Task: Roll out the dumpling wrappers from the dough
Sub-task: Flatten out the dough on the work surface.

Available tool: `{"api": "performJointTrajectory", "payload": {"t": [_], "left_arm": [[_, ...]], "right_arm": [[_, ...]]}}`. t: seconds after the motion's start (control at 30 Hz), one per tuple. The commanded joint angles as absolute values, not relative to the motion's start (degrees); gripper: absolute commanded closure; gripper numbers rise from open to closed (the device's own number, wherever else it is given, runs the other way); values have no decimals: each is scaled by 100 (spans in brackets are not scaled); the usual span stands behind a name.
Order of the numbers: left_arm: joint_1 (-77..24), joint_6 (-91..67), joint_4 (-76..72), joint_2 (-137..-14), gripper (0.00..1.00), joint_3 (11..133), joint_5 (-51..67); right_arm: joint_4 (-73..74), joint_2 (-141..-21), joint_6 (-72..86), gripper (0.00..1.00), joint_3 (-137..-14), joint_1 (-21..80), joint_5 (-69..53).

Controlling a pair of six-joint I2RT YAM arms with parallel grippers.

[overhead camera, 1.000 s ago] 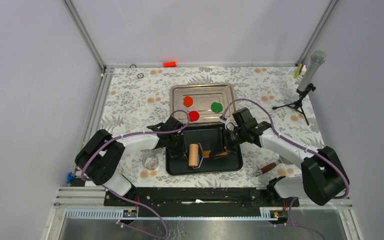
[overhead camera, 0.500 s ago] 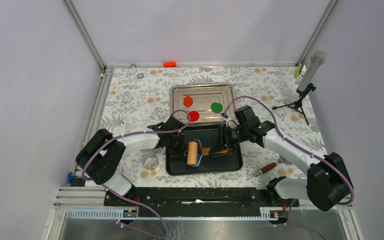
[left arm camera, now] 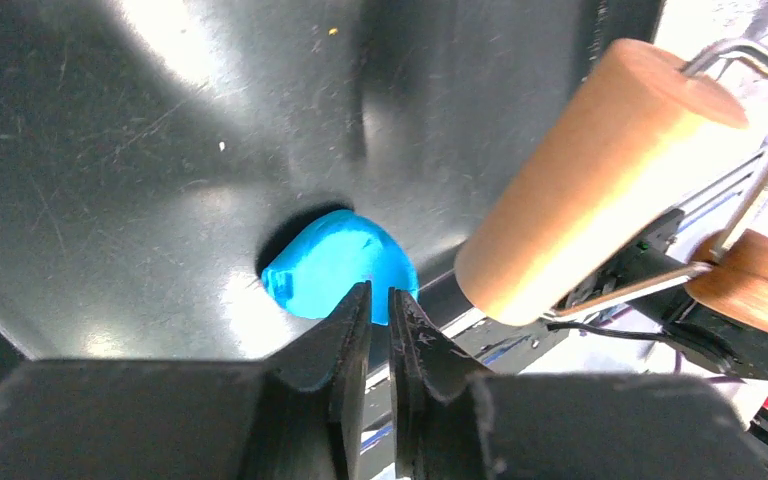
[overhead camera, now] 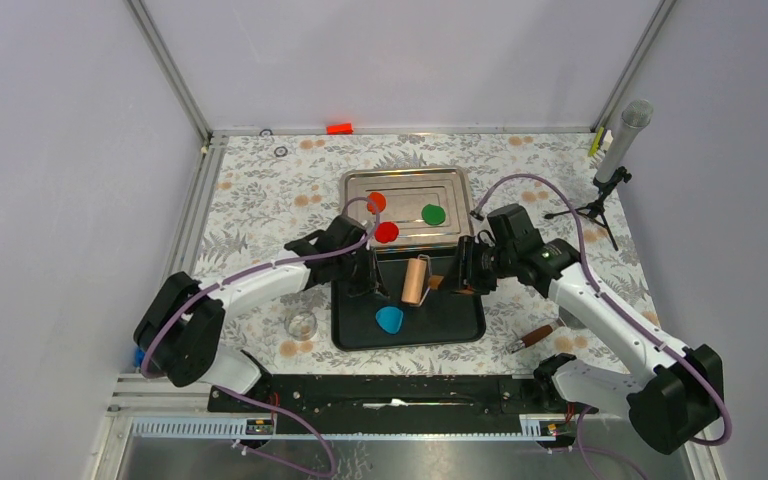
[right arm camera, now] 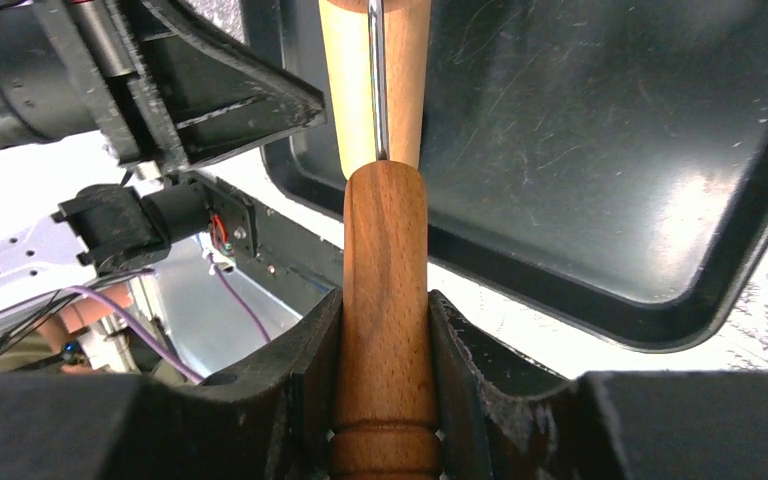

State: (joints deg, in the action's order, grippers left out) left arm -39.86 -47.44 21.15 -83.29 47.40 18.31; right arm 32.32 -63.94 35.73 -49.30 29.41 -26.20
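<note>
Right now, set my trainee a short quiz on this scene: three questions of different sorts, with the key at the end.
1. True or false: the right gripper holds the roller by its wooden handle.
2. The blue dough lies on: A the black tray; B the metal tray; C the tablecloth.
3. How many coloured discs lie on the steel tray?
Key: 1 true; 2 A; 3 three (orange, red, green).

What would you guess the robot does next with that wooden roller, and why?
Probably the right end effector lowers the roller onto the blue dough: the dough lies bare on the black tray, not round, with the roller held off it.
</note>
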Motion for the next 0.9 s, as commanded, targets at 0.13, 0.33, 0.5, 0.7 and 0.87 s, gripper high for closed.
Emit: {"api": "performJointTrajectory", "payload": {"t": [0.13, 0.33, 0.5, 0.7, 0.87], "left_arm": [[-4008, -4579, 2253, -8084, 80, 5182, 1801], [-4008, -4622, 2252, -7987, 73, 5278, 1671], [-3984, -4655, 2628, -7790, 70, 5465, 1557], [-3769, -4713, 3291, -7100, 64, 5345, 1033], [-3249, -4956, 3563, -6263, 61, 4874, 834]], "right_arm": [[3390, -6474, 3236, 100, -5398, 2909, -2340], [4078, -6720, 2641, 100, -5935, 2907, -2159], [4725, -6868, 2025, 100, -6427, 2909, -1915], [5554, -7003, 1446, 100, -7202, 3050, -1450], [5702, -7299, 1449, 100, -7582, 3680, -1347]]}}
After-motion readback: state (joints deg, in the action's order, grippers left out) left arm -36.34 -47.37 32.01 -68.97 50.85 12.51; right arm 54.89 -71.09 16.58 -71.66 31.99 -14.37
